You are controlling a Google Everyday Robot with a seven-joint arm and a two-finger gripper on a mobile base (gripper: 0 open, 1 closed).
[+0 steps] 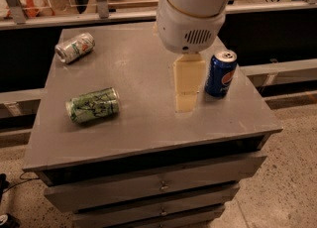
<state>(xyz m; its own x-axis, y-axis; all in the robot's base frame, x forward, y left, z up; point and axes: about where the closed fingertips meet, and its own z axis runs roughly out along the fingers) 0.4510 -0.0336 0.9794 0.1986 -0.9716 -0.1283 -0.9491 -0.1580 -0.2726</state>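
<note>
One blue can (pixel 221 73) upright | fingers (pixel 188 81) just beside it, not touching

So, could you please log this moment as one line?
gripper: well above table, beside upright blue can, apart | green can: on side | silver can: on side, far corner

i have the gripper (pixel 187 85) hanging over the right half of the worktop (pixel 138 123), with the upright can (pixel 221 73) just to its right, not touching. the near can (pixel 93 105) lies front left, the far can (pixel 75 47) back left. drawers (pixel 161 185) sit underneath.
</note>
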